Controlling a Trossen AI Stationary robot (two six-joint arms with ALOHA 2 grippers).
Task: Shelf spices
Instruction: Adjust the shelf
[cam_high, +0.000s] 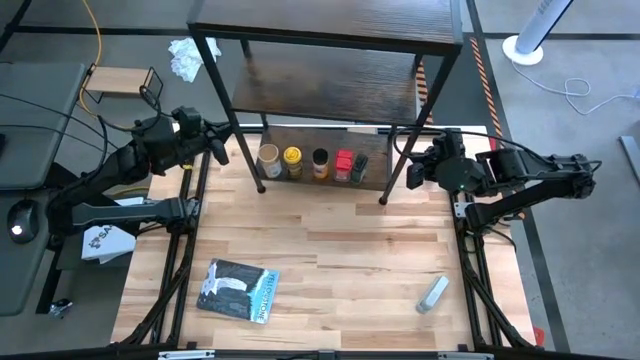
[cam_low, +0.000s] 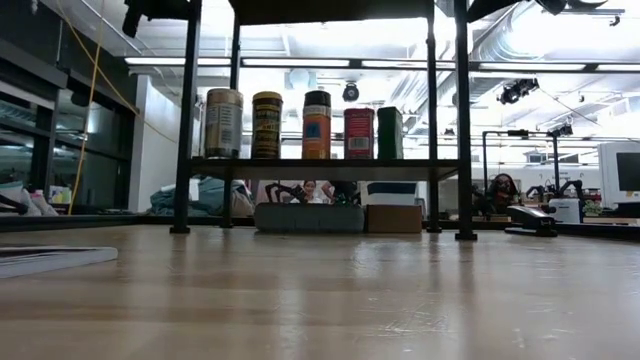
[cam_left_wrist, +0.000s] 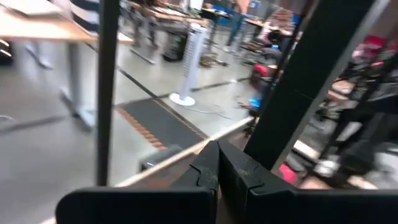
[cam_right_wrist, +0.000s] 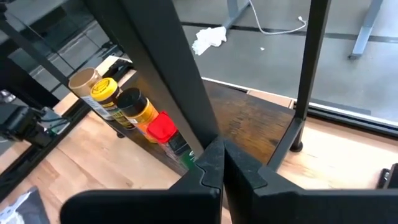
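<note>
Nearest the overhead camera, the shelf's dark top board covers the far middle of the table. Five spices stand in a row on its low board: a tan-lidded jar, yellow-lidded jar, brown jar, red one and green one, each just beside the next. The left gripper hangs by the shelf's left legs, the right gripper by its right legs; both are pressed together and carry nothing. Open wood runs from the shelf's near legs to the near edge, broken only by a flat packet near left and a pale tube near right. A small light rack sits off the far left corner.

From table height, bare wood fills the foreground, the packet's edge at left. The five containers line the low board between thin black legs.

Past the left wrist's closed fingers, a black leg stands upright against blurred floor.

Past the right wrist's closed fingers, a frame bar crosses before the row; the far part of the low board beyond the row lies bare.
</note>
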